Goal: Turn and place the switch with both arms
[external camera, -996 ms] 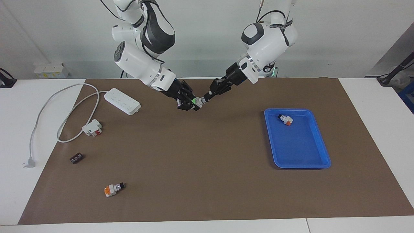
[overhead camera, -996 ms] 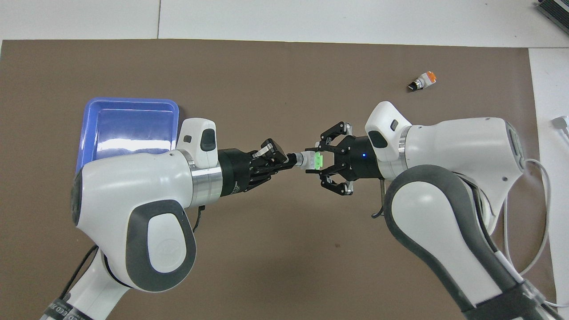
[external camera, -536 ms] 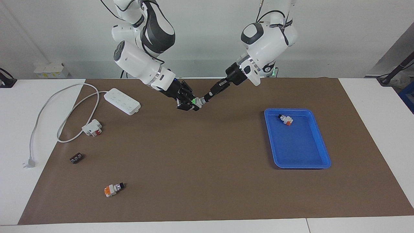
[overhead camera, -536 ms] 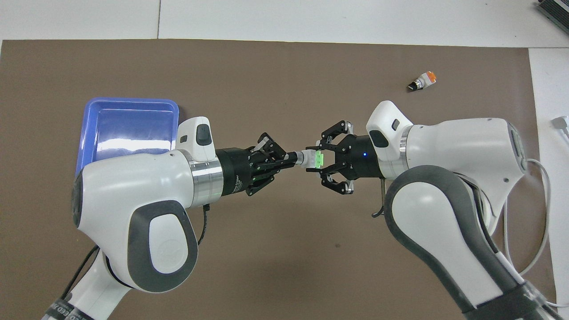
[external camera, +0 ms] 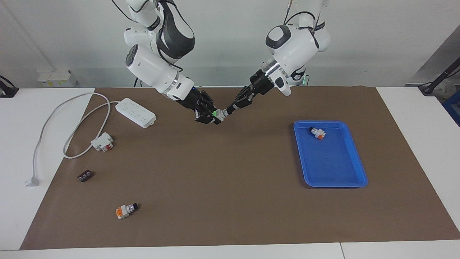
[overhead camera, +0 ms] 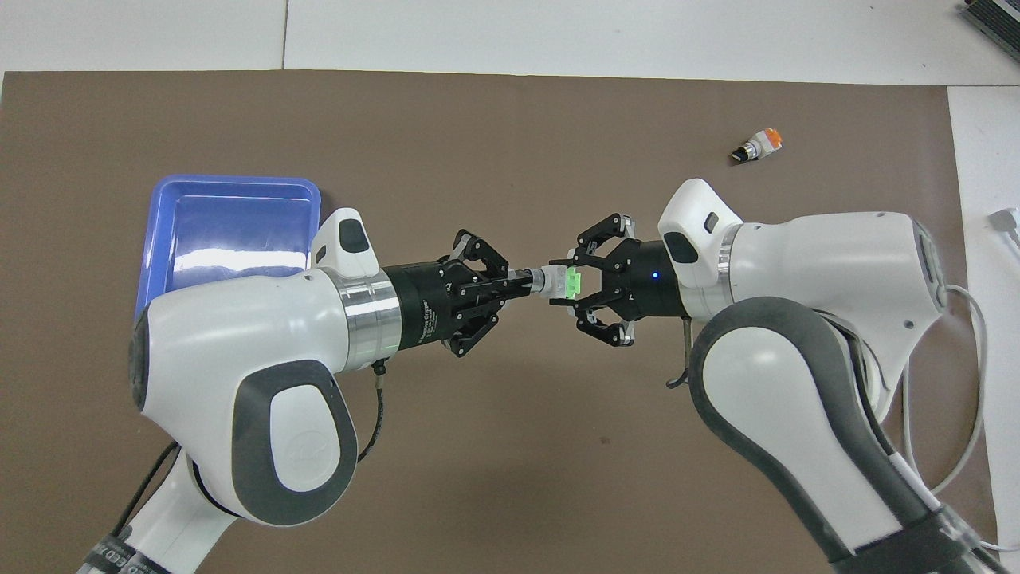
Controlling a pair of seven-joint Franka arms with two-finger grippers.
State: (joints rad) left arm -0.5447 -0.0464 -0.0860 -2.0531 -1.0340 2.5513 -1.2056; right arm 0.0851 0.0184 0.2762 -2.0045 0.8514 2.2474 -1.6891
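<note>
Two claws were on the switch at once, held up in the air well clear of the blue tray: left claw clamped on the knob end, right claw clamped on the green end. Looked like the turning step; next one claw would need to let go so the other could carry it to the tray, I'd guess.

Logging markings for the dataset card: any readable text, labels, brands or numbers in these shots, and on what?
None can be read.
left gripper: white lettering along its black body, too small to read.
left arm: faint embossed emblem on the grey joint cover, illegible.
power strip: no marking can be made out.
switch: none visible.
</note>
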